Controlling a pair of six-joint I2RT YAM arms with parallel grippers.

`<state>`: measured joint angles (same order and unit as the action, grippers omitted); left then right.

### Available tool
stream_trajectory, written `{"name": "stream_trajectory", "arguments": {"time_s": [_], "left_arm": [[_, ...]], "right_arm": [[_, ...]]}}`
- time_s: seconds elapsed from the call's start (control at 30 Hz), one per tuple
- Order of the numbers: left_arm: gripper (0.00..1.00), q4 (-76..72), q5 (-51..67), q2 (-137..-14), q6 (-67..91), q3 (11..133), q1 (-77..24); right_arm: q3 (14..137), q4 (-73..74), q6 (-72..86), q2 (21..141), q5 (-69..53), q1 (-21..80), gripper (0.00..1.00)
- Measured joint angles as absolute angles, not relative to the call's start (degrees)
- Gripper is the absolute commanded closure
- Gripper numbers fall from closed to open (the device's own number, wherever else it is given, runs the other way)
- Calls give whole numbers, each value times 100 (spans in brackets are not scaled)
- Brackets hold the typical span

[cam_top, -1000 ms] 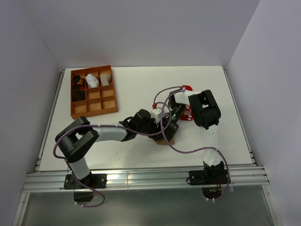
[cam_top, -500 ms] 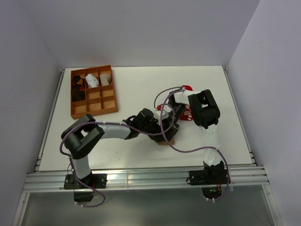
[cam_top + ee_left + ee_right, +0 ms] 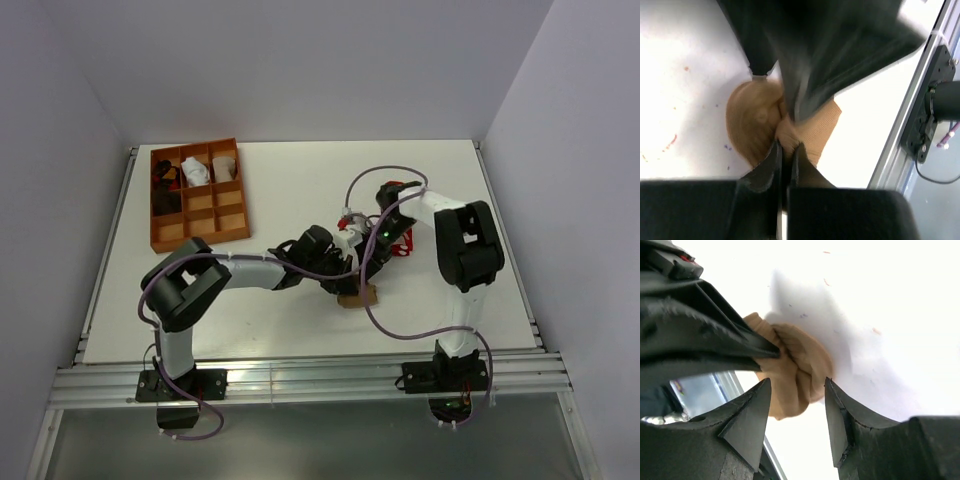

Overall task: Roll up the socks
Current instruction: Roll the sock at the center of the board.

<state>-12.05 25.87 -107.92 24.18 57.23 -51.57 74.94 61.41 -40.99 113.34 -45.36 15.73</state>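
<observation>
A tan sock (image 3: 358, 296) lies bunched into a partial roll on the white table, front of centre. My left gripper (image 3: 349, 279) reaches in from the left, and in the left wrist view it (image 3: 787, 146) is shut on a fold of the tan sock (image 3: 755, 120) at the roll's edge. My right gripper (image 3: 369, 264) hangs just above and behind the sock. Seen from the right wrist, it (image 3: 797, 387) is open, jaws astride the tan sock (image 3: 797, 365) without touching it, with the left gripper's fingers (image 3: 715, 347) coming in from the left.
A red sock (image 3: 404, 242) lies under the right arm, with another red piece (image 3: 397, 186) behind it. An orange divided tray (image 3: 200, 237) at the back left holds white rolled socks (image 3: 195, 172) and a black one (image 3: 163, 180). The table's front rail (image 3: 920, 110) is close by.
My left gripper has shut on the tan sock. My right gripper has opened and let go, and its arm has swung out to the right.
</observation>
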Motion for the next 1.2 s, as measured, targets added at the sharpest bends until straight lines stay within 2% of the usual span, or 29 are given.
{"name": "stream_trajectory", "arguments": {"time_s": [0.3, 0.43, 0.57, 0.7, 0.87, 1.07, 1.2], "left_arm": [[100, -1055, 2598, -11054, 2724, 6055, -5146], [100, -733, 2757, -11203, 2888, 6324, -5054], [100, -191, 3046, -11439, 3140, 6740, -4901], [100, 464, 3524, -11813, 3505, 7260, -4678], [100, 1190, 3774, -12097, 3732, 7734, -4552], [100, 2049, 4027, -12407, 3710, 8256, -4386], [100, 2545, 4213, -12595, 3656, 8541, -4263]], "right_arm": [[7343, 5933, -4316, 10785, -5041, 357, 45], [6855, 5540, -4338, 9889, -5048, -141, 45], [5975, 4884, -4362, 8805, -4845, -298, 40], [5146, 4397, -4539, 7765, -4650, -248, 39], [4488, 3839, -4987, 7017, -4451, -97, 36], [3039, 2954, -5371, 5356, -3747, 1155, 22], [2714, 2646, -5389, 5063, -3380, 1918, 23]]}}
